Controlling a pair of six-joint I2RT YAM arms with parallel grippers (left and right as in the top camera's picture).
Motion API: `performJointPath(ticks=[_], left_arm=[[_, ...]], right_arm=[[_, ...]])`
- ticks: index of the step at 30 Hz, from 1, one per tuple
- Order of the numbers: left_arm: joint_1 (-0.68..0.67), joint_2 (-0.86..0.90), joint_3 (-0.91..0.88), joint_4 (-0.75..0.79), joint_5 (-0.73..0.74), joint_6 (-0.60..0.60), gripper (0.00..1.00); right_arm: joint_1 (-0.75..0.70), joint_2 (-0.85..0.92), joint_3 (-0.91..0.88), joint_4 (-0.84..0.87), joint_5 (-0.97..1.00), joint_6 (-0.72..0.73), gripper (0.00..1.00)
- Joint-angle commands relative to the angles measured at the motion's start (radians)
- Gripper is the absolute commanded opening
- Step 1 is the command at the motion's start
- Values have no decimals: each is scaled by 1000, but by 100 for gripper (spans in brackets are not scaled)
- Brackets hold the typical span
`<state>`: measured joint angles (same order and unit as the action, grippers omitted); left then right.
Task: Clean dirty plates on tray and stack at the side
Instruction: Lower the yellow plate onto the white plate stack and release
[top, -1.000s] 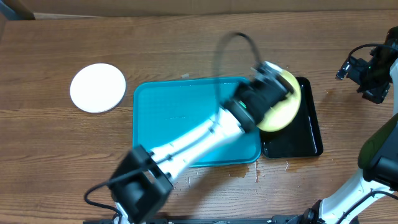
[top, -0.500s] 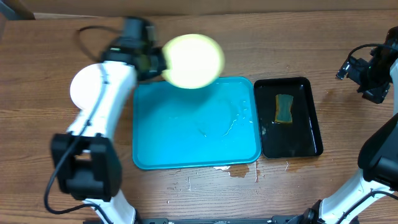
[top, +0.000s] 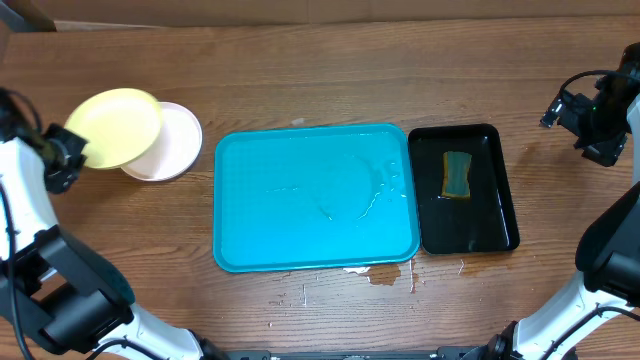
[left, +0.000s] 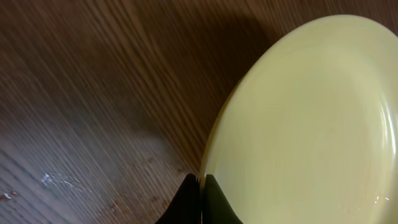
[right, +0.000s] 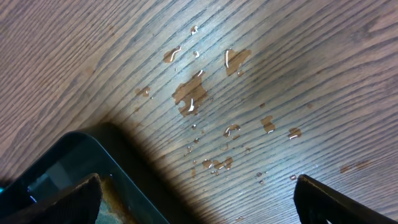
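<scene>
Left pincer (top: 70, 150) at the far left edge of the surface (top: 300, 70), clenched on the rim of the pale yellow-green plate (top: 114, 127). In the left wrist view its dark fingertips (left: 211, 202) pinch the plate edge, closed tight with the rim between them. Plate face looks clean and glossy there, with no smears seen.

From overhead, the yellow-green plate overlaps the left part of a white plate (top: 172, 148) lying flat on the wood, left of the tray. Cannot tell whether the two plates touch. Cannot tell either whether the white one is a single plate or a stack.

Turquoise tray (top: 232, 250) sits mid-surface. It carries no plates, only thin water streaks toward its right half.

Narrow black tray (top: 505, 225) just beside the turquoise tray's right rim, with a green-and-yellow sponge (top: 457, 173) lying in its upper half.

Small puddle (top: 380, 276) on the wood at the turquoise tray's lower right corner.

Right pincer (top: 566, 108) at the right edge, well apart from both trays. It is released, with the fingers (right: 68, 196) spread wide in the wrist view and nothing between them. Below it are wet droplets (right: 191, 93) on wood and a corner of the black tray.
</scene>
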<state>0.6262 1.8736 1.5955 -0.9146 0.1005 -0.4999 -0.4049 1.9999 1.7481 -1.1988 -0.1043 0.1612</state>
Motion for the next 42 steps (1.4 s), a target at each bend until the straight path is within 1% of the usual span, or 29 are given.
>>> performJointPath(ticks=[1, 5, 10, 15, 17, 22, 38, 39, 40, 41, 42], left_arm=[[16, -27, -40, 51, -6, -21, 4], [-1, -23, -101, 131, -6, -20, 4], [-55, -13, -147, 202, -13, -2, 4], [-116, -13, -167, 209, -183, -2, 4], [-134, -13, -168, 209, -222, -2, 4], [-156, -13, -168, 209, -224, -3, 4], [-156, 15, -168, 211, -188, -6, 5], [-156, 15, -168, 213, -186, -6, 11], [-156, 16, -168, 217, -182, -5, 20], [-156, 15, -168, 222, -175, -1, 37], [-156, 15, -168, 225, -157, 8, 57]], right_arm=[[-2, -25, 13, 2, -5, 6, 100], [-2, -25, 13, 2, -5, 6, 100], [-2, -25, 13, 2, -5, 6, 100], [-2, -25, 13, 2, -5, 6, 100], [-2, -25, 13, 2, -5, 6, 100], [-2, -25, 13, 2, -5, 6, 100], [-2, -25, 13, 2, -5, 6, 100], [-2, -25, 13, 2, -5, 6, 100], [-2, -25, 13, 2, -5, 6, 100], [-2, -25, 13, 2, -5, 6, 100], [-2, -25, 13, 2, -5, 6, 100]])
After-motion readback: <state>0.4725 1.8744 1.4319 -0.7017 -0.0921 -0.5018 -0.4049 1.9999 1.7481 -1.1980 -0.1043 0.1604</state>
